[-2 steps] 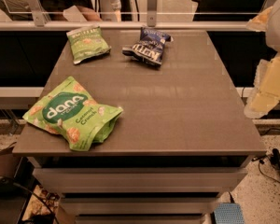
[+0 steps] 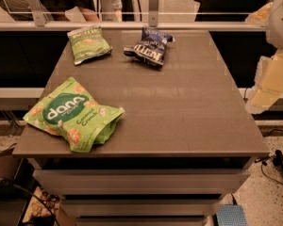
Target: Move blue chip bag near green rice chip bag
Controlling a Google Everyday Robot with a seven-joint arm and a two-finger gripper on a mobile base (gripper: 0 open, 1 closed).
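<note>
White "dana" on a dark green oval across the green rice chip bag [image 2: 73, 114], with smaller dark green wording beneath that seems to read "Coconut Crunch", among pictures of round orange crisps. White block lettering on the blue chip bag [image 2: 148, 47], too creased to read with any certainty. Faint pale print on the smaller green snack bag [image 2: 88, 44], not legible.

Off the right side of the table [image 2: 188, 107], clear of its edge: the gripper [image 2: 264, 93], a pale blurred shape hanging at the frame's right margin. Touching nothing and holding nothing on the tabletop. Spread fully open.

Left of the gripper and farther back, near the table's far edge: the blue chip bag, crumpled and lying flat. Farther left again, at about the same depth and apart from the blue one: the smaller green snack bag. Far left of the gripper and toward the front, at the near left corner: the green rice chip bag, lying face up, well apart from the blue chip bag.
</note>
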